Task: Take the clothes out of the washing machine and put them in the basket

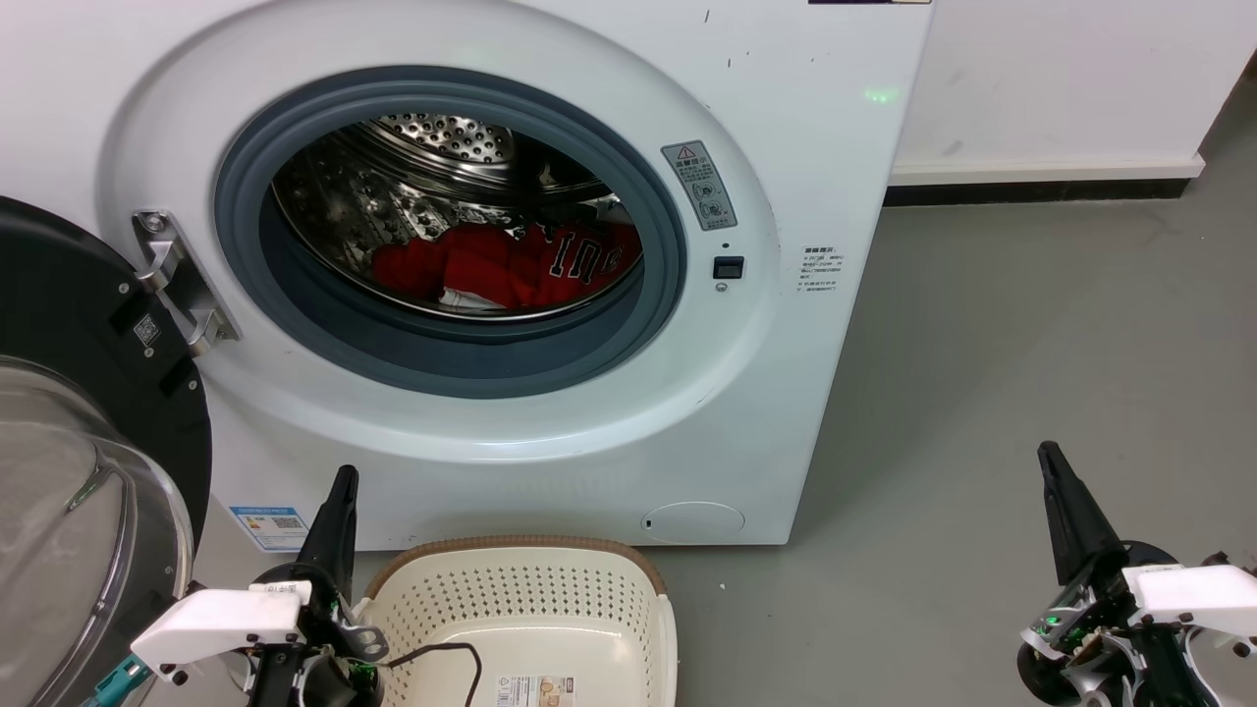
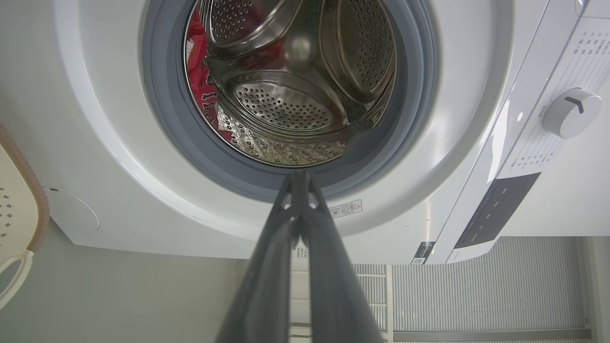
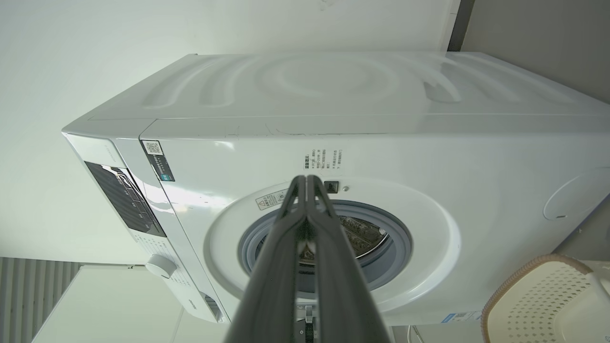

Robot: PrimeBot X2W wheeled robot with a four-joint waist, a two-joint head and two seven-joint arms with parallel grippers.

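Jaws together on both, I judge the left gripper (image 1: 344,483) nearer than the right gripper (image 1: 1051,454) to the clothes (image 1: 501,267) heaped up ahead inside the washing machine (image 1: 786,147).

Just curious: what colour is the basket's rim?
Brown, on the basket; head view shows it best.

- Left tool (image 1: 346,478): two long, dark grey fingers that taper to a point, with small open slots near the tips in the left wrist view.
- Left wrist cover (image 1: 218,621): angular, white, with small dark screws. A thin black cable (image 1: 432,648) loops off it and a teal part (image 1: 114,678) sits beneath.
- Right tool (image 1: 1049,454): the same dark, pointed fingers.
- Right wrist cover (image 1: 1188,589): white, beside a green light (image 1: 1051,621) among exposed wiring.
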